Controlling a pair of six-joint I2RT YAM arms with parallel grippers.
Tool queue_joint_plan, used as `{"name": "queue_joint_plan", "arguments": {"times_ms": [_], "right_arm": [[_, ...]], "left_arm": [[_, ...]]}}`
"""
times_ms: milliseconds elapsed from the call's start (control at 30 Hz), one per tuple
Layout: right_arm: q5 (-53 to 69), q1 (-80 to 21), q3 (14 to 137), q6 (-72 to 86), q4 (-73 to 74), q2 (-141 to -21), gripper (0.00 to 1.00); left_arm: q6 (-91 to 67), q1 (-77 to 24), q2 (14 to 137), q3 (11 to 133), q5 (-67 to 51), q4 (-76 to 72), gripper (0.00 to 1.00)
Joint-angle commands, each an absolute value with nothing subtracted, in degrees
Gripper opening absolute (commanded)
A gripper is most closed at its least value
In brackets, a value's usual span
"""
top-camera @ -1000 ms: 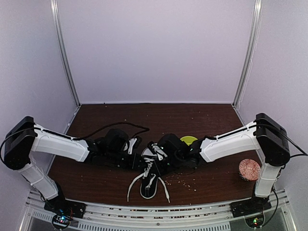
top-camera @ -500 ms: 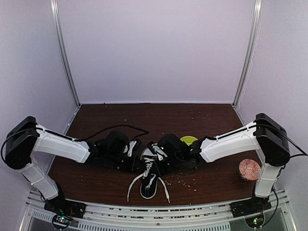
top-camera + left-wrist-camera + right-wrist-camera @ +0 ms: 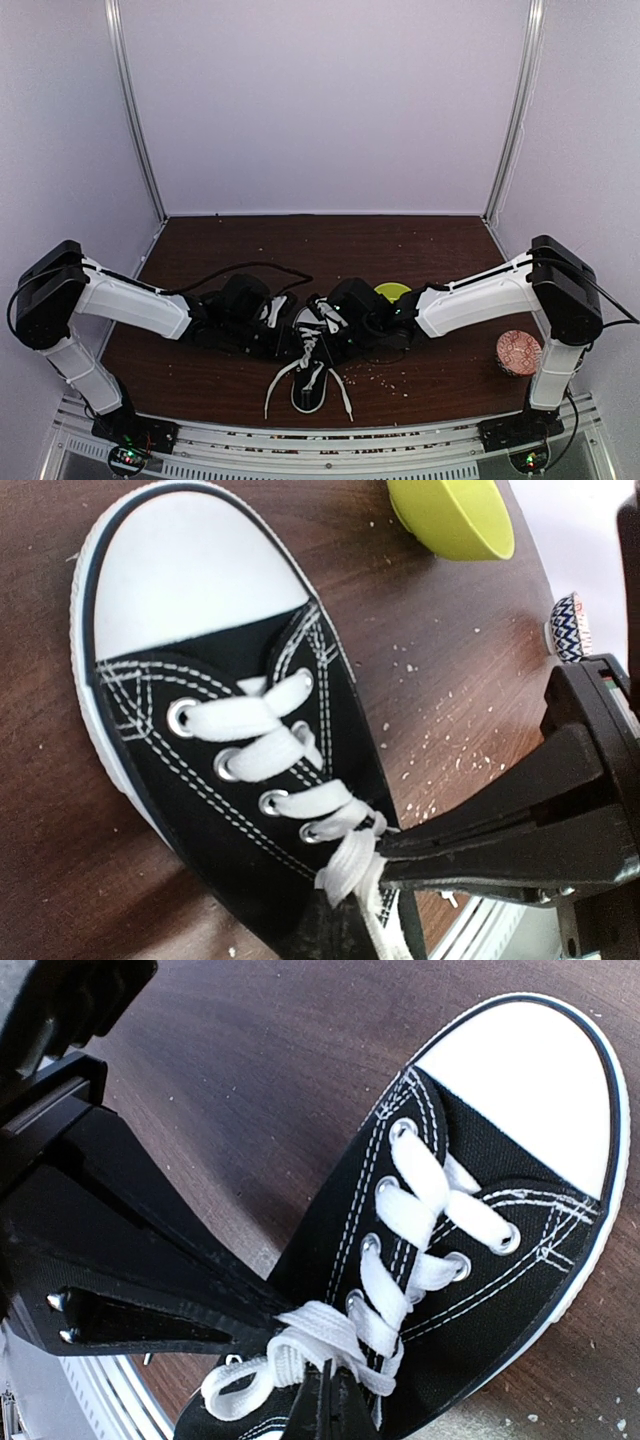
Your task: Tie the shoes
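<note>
Your black sneaker [image 3: 480, 1170] lies flat in the middle of the brown table [image 3: 250, 240], right between the two arms. Its white toe cap [image 3: 540, 1090] points away from both sets of fingers, so the top holes face them, and that is where a bow has to go.

Your left gripper [image 3: 275, 1312] is squeezed shut, and its tip sits right in the bunch of white laces [image 3: 300, 1340] by the top holes. It looks like it has a bit of lace nipped. Your right gripper [image 3: 327, 1400] is squeezed shut too, and it seems to pinch the lace just beside the other one. The two tips are very close together, I think so that each can pull its own end.

No bow is made yet. The long ends lie loose on the table beside the heel.

The green bowl [image 3: 455, 515] and the patterned cup [image 3: 518, 352] sit off to the right, out of the way.
</note>
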State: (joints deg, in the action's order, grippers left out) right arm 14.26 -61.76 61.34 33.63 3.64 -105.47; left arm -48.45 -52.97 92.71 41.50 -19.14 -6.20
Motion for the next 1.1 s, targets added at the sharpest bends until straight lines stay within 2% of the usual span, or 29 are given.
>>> {"name": "queue_joint_plan", "arguments": {"times_ms": [0, 633, 1067], "right_arm": [[12.53, -61.84, 61.17, 33.99, 3.95, -106.45, 0.00], [11.87, -61.83, 62.34, 35.11, 5.45, -107.93, 0.00], [11.70, -61.77, 61.66, 35.91, 4.22, -107.57, 0.00]], "left_arm": [[-47.59, -52.73, 91.55, 41.05, -19.30, -9.71, 0.00], [-44.42, -54.97, 91.17, 41.83, -21.27, -11.24, 0.00], [-43.13, -57.30, 93.35, 43.60, -17.55, -2.09, 0.00]]}}
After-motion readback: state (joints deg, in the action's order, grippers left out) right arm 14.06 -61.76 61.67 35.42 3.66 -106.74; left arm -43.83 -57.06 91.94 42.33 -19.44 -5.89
